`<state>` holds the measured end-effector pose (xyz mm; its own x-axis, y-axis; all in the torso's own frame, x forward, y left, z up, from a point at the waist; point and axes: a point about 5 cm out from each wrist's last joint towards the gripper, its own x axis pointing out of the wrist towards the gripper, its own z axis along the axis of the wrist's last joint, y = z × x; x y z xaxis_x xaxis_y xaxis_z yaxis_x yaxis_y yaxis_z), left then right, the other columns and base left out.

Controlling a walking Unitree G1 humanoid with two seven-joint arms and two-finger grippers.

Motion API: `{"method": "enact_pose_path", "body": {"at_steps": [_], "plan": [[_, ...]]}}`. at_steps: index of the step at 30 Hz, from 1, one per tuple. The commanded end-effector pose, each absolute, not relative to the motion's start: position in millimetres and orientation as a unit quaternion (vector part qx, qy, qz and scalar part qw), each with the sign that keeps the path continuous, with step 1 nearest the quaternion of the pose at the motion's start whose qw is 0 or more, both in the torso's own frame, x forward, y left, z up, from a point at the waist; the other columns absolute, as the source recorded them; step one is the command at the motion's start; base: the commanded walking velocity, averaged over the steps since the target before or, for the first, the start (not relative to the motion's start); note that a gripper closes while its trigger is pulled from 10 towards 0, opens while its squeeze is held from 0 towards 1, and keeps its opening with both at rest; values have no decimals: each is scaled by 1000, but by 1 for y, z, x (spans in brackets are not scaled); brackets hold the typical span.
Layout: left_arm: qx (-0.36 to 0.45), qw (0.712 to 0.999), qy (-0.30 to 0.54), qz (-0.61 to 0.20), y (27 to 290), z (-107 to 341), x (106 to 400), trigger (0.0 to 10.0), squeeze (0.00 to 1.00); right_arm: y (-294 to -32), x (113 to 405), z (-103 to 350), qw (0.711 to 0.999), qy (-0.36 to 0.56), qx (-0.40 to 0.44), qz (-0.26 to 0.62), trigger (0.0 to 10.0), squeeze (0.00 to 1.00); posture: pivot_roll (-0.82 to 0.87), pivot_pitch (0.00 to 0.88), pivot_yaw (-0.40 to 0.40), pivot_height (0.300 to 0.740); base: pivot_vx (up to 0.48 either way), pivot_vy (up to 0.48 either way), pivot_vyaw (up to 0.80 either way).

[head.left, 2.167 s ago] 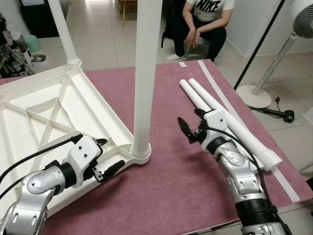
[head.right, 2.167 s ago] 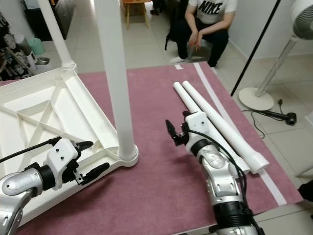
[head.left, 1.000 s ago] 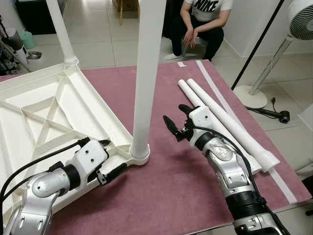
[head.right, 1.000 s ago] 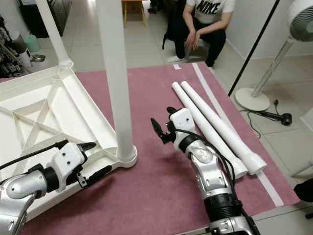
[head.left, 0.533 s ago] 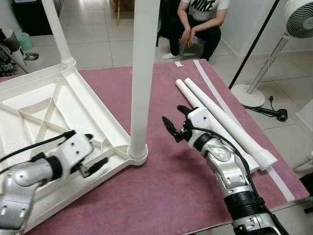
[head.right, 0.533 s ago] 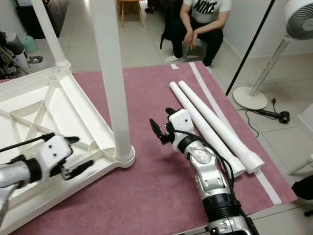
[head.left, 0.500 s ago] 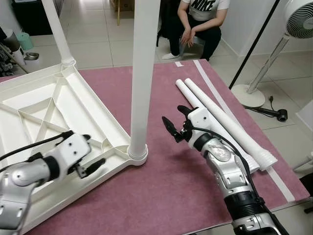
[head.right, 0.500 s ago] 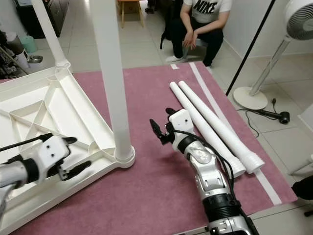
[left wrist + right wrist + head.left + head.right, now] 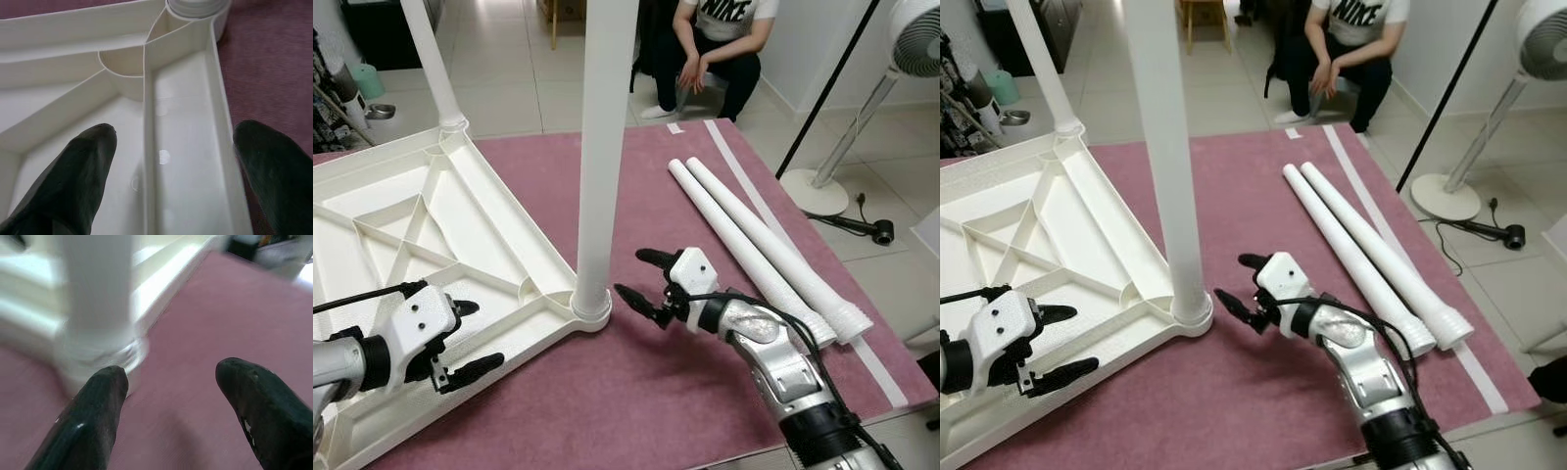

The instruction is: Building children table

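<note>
Leg (image 9: 600, 147) upright in corner socket, just ahead of spread right gripper (image 9: 646, 277).
Likely light, stiff, slick plastic; best gripped low, near socket. Left gripper (image 9: 460, 339) spread, astride tabletop (image 9: 401, 235) rim.

Two silver, segmented metal arms are seen, each ending in a white boxy wrist housing. The left gripper (image 9: 460, 341) and the right gripper (image 9: 643, 277) each carry two long, tapered black fingers, rounded at the tips. A black cable is routed along the left arm (image 9: 335, 360); another is looped over the right arm (image 9: 773, 352), above a black ribbed collar.
</note>
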<state>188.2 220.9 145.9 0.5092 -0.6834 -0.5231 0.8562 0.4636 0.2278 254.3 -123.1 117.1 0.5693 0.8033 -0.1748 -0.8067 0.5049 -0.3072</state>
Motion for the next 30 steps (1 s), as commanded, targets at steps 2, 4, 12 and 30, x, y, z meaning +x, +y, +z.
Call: {"method": "enact_pose_path", "body": {"at_steps": [2,4,12,30], "plan": [[237,818,175,-494,218,153,182,10000,0,-122,245,114,843,27,-180,507,10000,0,100,0,20,740,0,0,0],[243,820,168,-491,216,155,183,10000,0,-123,242,112,834,35,-181,520,10000,0,100,0,17,740,0,0,0],[274,830,139,-466,201,152,202,10000,0,-87,237,133,808,6,-73,584,10000,0,101,0,26,740,0,0,0],[300,819,136,-470,189,146,203,10000,0,-72,228,128,702,83,-67,704,10000,0,137,0,-14,740,0,0,0]]}}
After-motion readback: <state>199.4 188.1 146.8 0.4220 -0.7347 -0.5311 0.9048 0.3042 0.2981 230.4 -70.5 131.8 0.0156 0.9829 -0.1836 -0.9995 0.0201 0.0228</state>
